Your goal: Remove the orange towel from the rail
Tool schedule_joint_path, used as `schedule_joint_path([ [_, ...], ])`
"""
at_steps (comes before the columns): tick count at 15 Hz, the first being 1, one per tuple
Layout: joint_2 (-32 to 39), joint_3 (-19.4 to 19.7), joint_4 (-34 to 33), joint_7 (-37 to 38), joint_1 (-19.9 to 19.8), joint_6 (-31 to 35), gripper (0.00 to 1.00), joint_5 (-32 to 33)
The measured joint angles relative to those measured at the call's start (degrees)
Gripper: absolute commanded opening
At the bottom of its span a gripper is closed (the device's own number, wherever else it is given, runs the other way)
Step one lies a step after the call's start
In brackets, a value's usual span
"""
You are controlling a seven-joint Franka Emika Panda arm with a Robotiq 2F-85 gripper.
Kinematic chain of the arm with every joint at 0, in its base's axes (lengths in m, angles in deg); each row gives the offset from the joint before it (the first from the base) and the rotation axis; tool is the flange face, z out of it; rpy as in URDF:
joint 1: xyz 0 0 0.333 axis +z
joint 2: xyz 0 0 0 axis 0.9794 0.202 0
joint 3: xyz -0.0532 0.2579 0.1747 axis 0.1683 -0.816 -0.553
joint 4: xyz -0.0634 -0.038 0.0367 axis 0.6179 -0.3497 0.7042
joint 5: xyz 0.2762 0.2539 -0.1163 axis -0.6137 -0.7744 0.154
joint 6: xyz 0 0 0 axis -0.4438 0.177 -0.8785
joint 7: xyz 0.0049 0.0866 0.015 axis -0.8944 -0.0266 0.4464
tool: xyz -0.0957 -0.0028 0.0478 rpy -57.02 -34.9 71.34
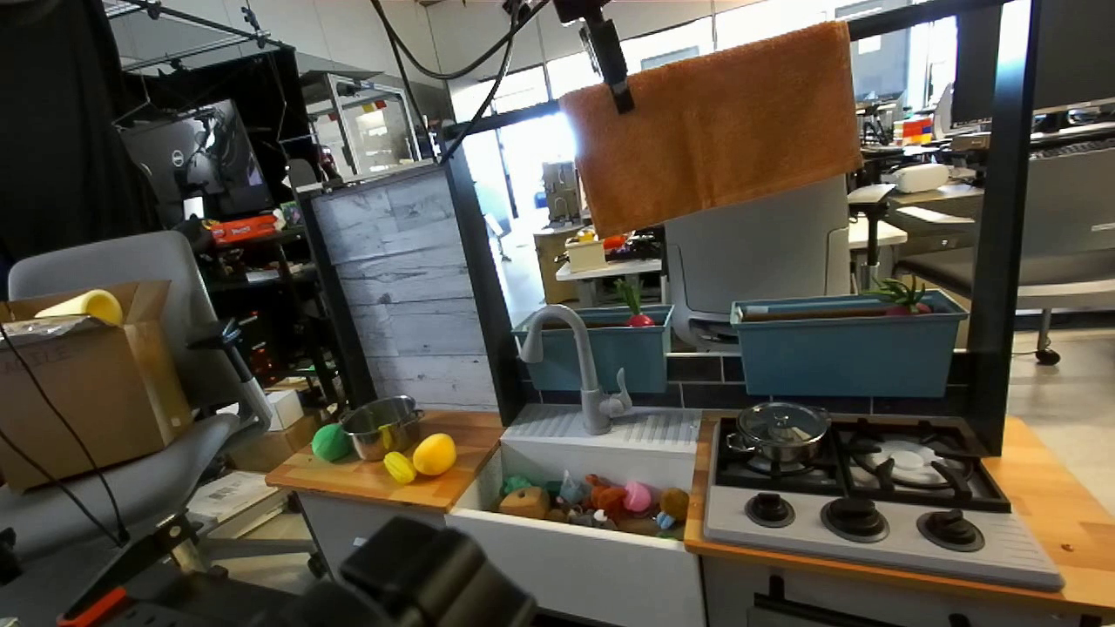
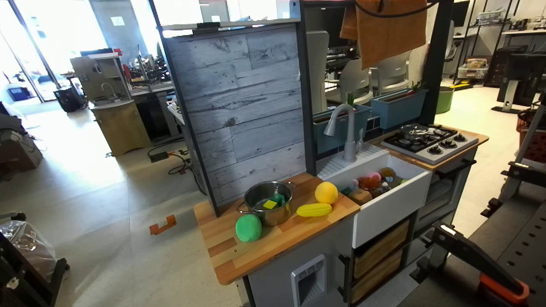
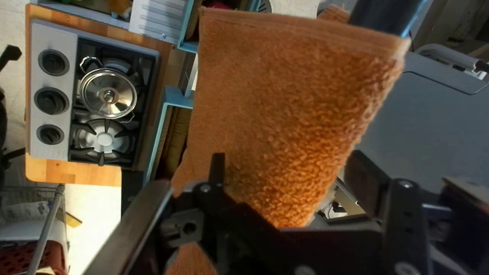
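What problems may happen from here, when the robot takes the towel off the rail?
The tool is open, so lifting too early might leave the towel behind. The towel is draped over the rail, so closing might pinch the rail too. A planter stands below, so a dropped towel might land on it.

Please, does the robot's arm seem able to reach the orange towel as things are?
Probably yes: the tool is open and seems to straddle the orange towel, with nothing visible in between.
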Motion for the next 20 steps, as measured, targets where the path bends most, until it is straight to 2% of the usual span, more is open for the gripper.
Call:
schedule_joint_path([
  [5, -0.04, 0.01, -0.78, -0.05, -0.18, -0.17, 0.13, 0.0],
  [6, -0.05, 0.03, -0.78, -0.05, -0.26, -0.46, 0.1, 0.0],
  [13, -0.12, 0.03, -0.8, 0.83, -0.3, -0.85, 0.1, 0.0],
  [14, -0.18, 0.02, -0.82, 0.48, -0.3, -1.25, 0.6, 0.0],
  [15, -0.27, -0.03, -0.82, 0.13, -0.33, -1.66, 0.61, -0.02],
  [16, -0.38, -0.13, -0.82, -0.52, -0.36, -2.25, 0.18, -0.04],
  [17, -0.6, -0.43, -0.82, -2.24, -0.31, -3.05, 0.22, -0.09],
  [19, -1.03, -0.64, -0.86, -4.52, 0.14, -3.67, 0.14, -0.09],
  [20, -1.15, -0.63, -0.91, -4.81, 0.31, -3.73, 0.13, -0.04],
])
